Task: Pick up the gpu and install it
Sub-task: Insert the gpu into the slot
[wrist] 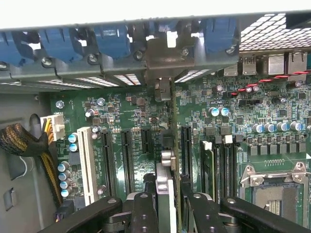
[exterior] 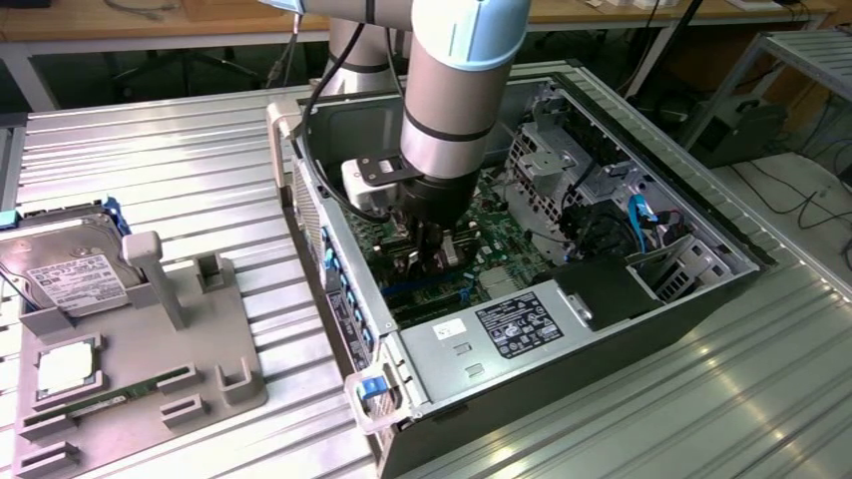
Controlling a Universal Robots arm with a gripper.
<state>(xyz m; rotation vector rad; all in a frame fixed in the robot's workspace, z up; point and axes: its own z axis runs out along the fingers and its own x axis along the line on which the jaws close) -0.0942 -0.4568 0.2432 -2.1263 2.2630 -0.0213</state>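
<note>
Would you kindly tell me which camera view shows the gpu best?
The wrist view: the gpu stands edge-on between the jaws, above the motherboard. In the exterior view the arm hides most of it inside the case.

We count one computer case [exterior: 639, 349], one robot arm [exterior: 453, 100] above the case, one graphics card [wrist: 165, 190] inside the case, one hard drive [exterior: 67, 279], one memory stick [exterior: 127, 392] and one grey tray [exterior: 200, 339] beside the case.

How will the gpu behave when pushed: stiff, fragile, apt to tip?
Probably stiff: the gpu stands straight, edge-on, in the claw. Likely fragile, being a thin board. It may tip sideways, since only its narrow edge faces the motherboard.
</note>
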